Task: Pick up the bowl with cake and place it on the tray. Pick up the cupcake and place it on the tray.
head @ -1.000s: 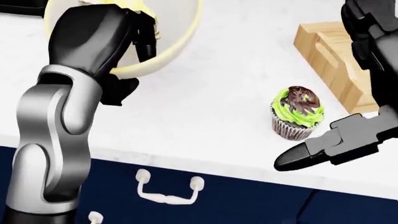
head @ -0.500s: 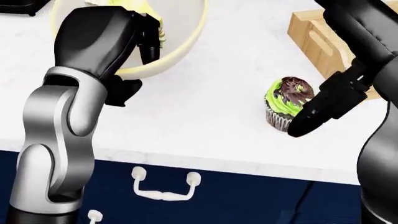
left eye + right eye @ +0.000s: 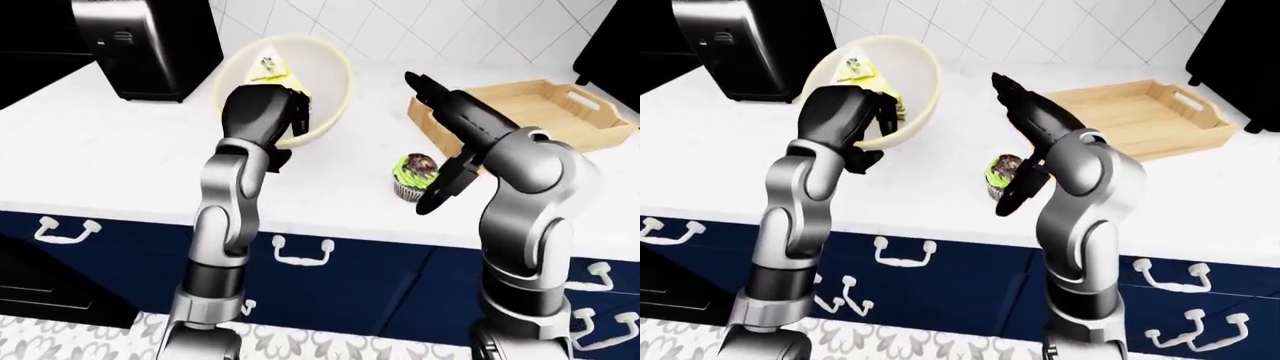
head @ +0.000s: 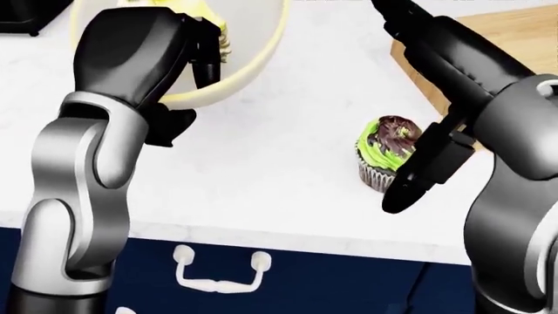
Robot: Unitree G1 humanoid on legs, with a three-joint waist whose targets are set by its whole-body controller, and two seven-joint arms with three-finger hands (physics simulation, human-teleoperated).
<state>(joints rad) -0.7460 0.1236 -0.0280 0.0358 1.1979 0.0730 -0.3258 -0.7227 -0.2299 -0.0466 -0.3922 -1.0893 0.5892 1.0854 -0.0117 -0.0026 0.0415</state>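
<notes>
A cream bowl (image 3: 310,75) with a slice of cake (image 3: 268,66) in it is tilted, its opening turned towards me. My left hand (image 3: 292,112) is shut on the bowl's near rim. A cupcake (image 4: 388,152) with green and chocolate frosting stands on the white counter (image 4: 279,163), right of the bowl. My right hand (image 4: 418,171) is open. One black finger (image 4: 408,186) points down along the cupcake's right side; I cannot tell whether it touches. The wooden tray (image 3: 540,109) lies right of the cupcake, partly behind my right arm.
A black appliance (image 3: 150,45) stands at the upper left of the counter, and a dark object (image 3: 610,45) at the upper right. The counter's near edge runs over blue drawers with white handles (image 3: 300,251).
My right hand has moved from the lower right up to the cupcake's right side, and the arm now crosses over the tray. The view has shifted slightly. My left hand still holds the bowl.
</notes>
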